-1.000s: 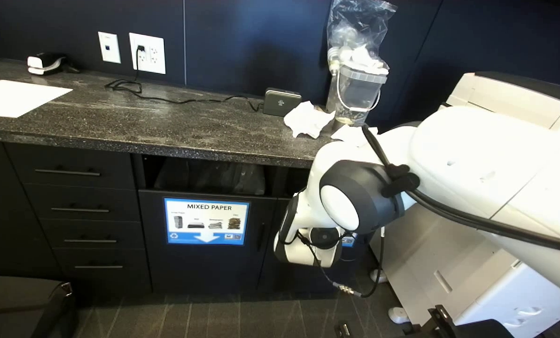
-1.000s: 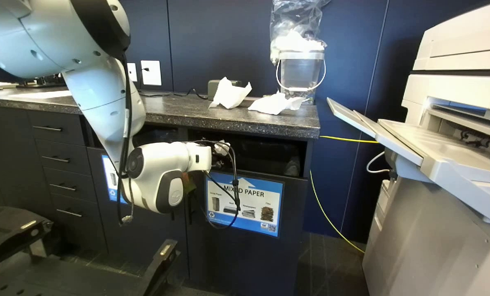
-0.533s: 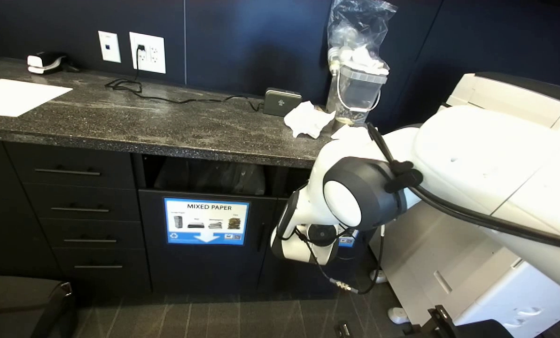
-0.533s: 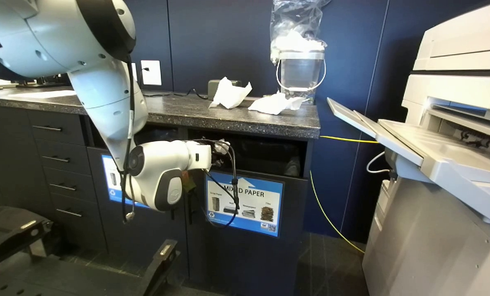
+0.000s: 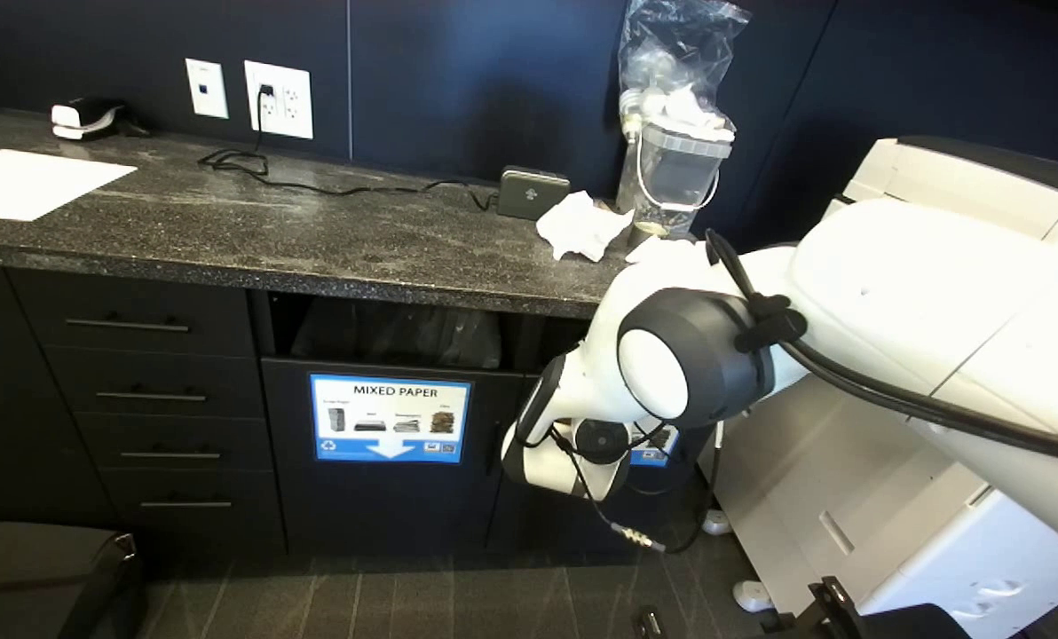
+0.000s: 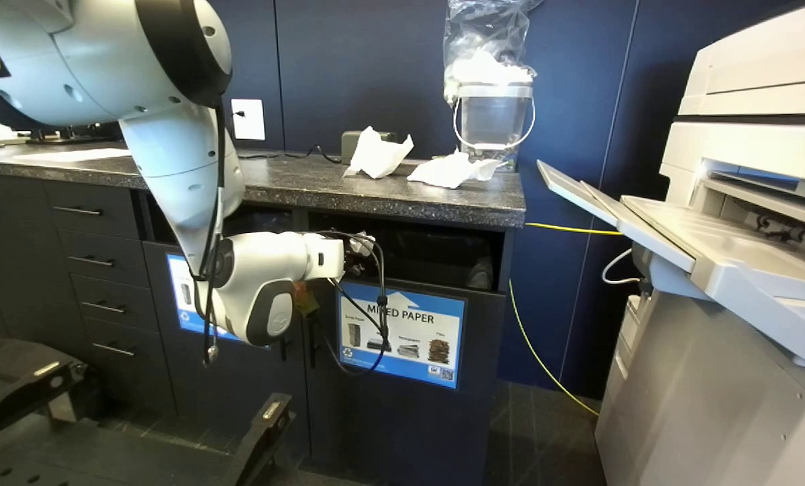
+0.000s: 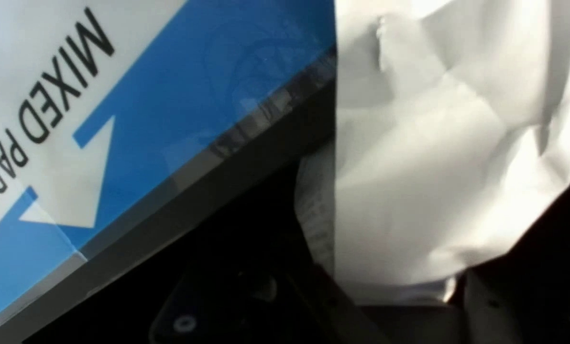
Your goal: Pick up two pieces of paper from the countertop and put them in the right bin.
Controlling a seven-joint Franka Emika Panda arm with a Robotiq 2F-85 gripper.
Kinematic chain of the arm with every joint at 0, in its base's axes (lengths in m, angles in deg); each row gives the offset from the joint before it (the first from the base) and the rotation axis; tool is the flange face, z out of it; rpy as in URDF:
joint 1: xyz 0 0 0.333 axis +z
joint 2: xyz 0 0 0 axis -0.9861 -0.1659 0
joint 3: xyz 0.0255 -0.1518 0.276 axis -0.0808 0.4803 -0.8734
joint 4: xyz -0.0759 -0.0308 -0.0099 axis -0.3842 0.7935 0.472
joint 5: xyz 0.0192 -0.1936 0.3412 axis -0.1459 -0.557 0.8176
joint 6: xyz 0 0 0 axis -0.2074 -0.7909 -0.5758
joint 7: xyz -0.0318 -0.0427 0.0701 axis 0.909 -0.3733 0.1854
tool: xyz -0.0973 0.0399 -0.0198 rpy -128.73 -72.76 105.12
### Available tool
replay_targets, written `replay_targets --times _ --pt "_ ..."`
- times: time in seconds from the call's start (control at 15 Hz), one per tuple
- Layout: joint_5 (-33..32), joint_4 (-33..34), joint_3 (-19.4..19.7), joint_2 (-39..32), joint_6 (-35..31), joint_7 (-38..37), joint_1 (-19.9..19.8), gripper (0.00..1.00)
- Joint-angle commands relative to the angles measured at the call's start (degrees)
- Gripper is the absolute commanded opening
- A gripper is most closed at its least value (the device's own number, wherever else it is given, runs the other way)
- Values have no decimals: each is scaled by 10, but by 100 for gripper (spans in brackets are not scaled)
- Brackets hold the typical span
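A crumpled white piece of paper (image 7: pixel 423 167) fills the right half of the wrist view. My gripper (image 7: pixel 404 306) is shut on its lower end, with the dark fingers in deep shadow. In an exterior view this paper (image 6: pixel 363 243) pokes out behind cables at the slot of the right bin (image 6: pixel 402 418), above its blue label. Two more rumpled white pieces of paper rest on the dark speckled countertop (image 5: pixel 360 231): an upright one (image 6: pixel 377 155) and a flatter one (image 6: pixel 443 171). The arm partly covers the flatter piece in an exterior view.
Behind the papers stand a small grey box (image 5: pixel 533 193) and a clear bucket (image 6: pixel 496 115) under a plastic bag. Another bin (image 5: pixel 391 506) sits left of the right bin. The countertop's thick edge (image 6: pixel 402 202) overhangs the slot. A large printer (image 6: pixel 747 283) stands to the right.
The upper arm has swung a little to the right in both exterior views. The wrist has shifted slightly left, the paper still at the gripper. Papers on the countertop have not moved.
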Motion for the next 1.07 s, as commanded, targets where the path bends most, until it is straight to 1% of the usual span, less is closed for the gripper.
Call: replay_targets --times 0.0,0.07,0.2,0.27,0.33,0.4,0.47,0.53,0.6,0.67,0.73,0.8,0.87,0.93,1.0 --pt "2 41 -50 -5 -12 70 -36 0" --pt "11 32 -31 -5 -12 59 -21 0" --pt "4 38 -41 -5 -20 62 -30 0" --pt "10 28 -21 -5 -19 41 -14 0" --pt "20 15 17 -5 -16 1 17 0" --pt "18 13 22 -1 -15 -16 21 0" --pt "18 12 39 -1 -17 -48 34 0" --pt "23 15 45 -1 -17 -71 40 0" --pt "31 30 29 -1 -17 -87 31 0" --pt "13 35 -19 0 -49 -80 -2 0" --pt "57 30 50 0 -3 -130 55 0" --pt "63 32 42 -1 -3 -131 52 0" --pt "-3 47 -85 1 -80 -60 -43 0" --pt "67 25 40 0 -5 -146 57 0" --pt "68 28 20 -1 -9 -138 47 0"
